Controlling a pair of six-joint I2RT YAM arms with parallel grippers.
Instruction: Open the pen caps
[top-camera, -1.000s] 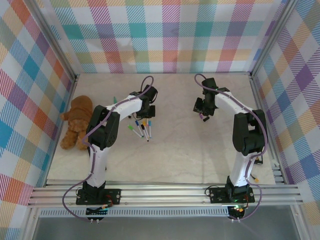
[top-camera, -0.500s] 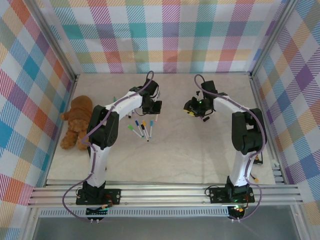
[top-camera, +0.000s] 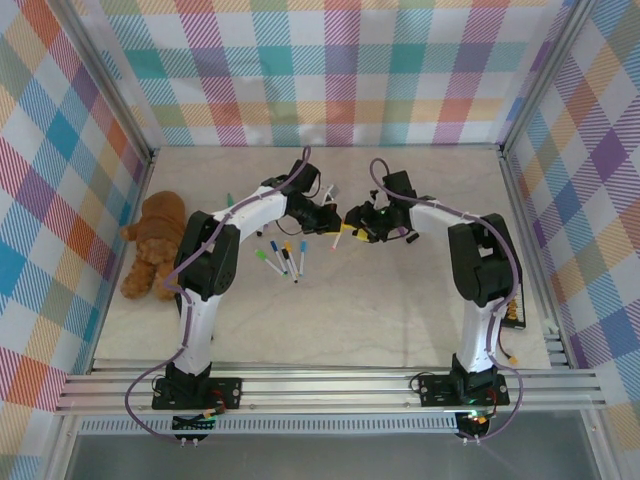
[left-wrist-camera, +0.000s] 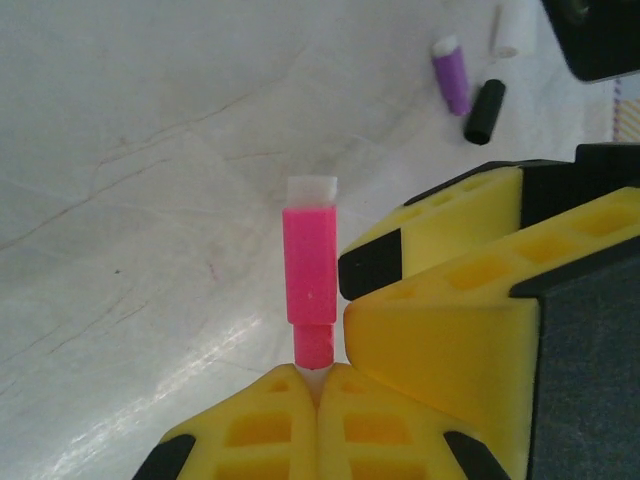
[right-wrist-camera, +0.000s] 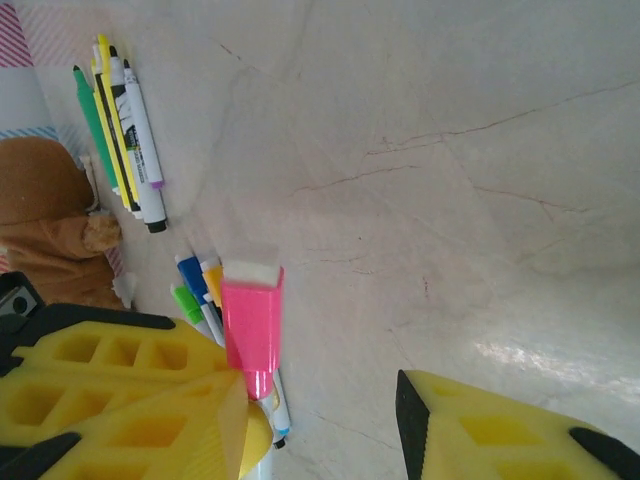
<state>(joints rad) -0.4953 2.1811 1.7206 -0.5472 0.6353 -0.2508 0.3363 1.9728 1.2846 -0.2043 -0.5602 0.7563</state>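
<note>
Left gripper (left-wrist-camera: 315, 385): squeezed tight on the pink pen (left-wrist-camera: 313, 345), its cap (left-wrist-camera: 309, 260) pointing to 7 o'clock.
Right gripper (right-wrist-camera: 320, 388): fingers (right-wrist-camera: 500, 430) wide apart, the cap in the gap, beside one finger.
Other pens (top-camera: 283, 258): on the table (top-camera: 400, 300), at 8 o'clock from the grippers.

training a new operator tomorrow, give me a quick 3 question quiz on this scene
1. True or false: the left hand is shut on the pink-capped pen.
2. What lies by the left edge of the table? A) teddy bear B) mug C) notebook
3. Fill in: the right hand has its jaws ____.
Key: 1 true; 2 A; 3 open.
</note>
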